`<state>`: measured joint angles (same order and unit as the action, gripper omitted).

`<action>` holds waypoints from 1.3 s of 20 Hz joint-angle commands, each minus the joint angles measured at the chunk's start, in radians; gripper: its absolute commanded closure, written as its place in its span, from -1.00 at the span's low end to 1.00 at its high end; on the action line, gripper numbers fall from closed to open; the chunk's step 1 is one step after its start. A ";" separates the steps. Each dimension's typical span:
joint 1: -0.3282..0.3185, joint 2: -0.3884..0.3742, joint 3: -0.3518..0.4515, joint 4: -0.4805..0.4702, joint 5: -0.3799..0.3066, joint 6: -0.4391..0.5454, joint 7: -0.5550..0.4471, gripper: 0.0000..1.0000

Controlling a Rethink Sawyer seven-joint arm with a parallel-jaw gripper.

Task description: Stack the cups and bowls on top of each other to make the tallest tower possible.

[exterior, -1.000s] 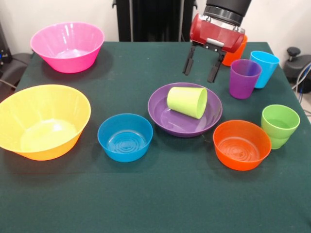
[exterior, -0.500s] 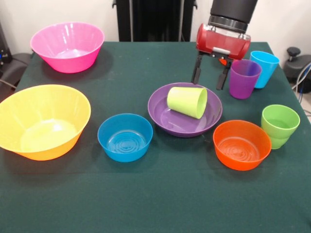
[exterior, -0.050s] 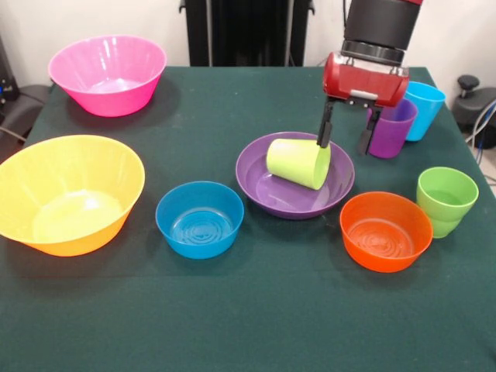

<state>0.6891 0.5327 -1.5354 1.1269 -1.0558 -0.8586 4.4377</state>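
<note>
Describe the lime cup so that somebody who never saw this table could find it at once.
Find the wide purple bowl in the middle of the green table. The lime cup lies inside it on its side, tilted against the rim. The other cups near it stand upright on the cloth; only this one is tipped over and in a bowl.

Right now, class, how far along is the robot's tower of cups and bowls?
Barely begun. Done: the lime-yellow cup is in the wide purple bowl, but lying on its side, not stacked. In hand: nothing; the open gripper hovers by that cup's rim. Left: right the cup, then add the small blue bowl and the other pieces, all apart on the table.
</note>
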 commanded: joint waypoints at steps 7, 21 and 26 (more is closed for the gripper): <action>-0.016 0.117 0.062 -0.128 -0.024 -0.097 0.296 -1.00; -0.035 0.183 -0.026 -0.088 0.020 -0.185 0.312 -1.00; -0.048 0.220 -0.083 -0.069 0.035 -0.223 0.320 -1.00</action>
<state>0.6786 0.6815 -1.6457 1.1267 -1.0560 -0.9788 4.4377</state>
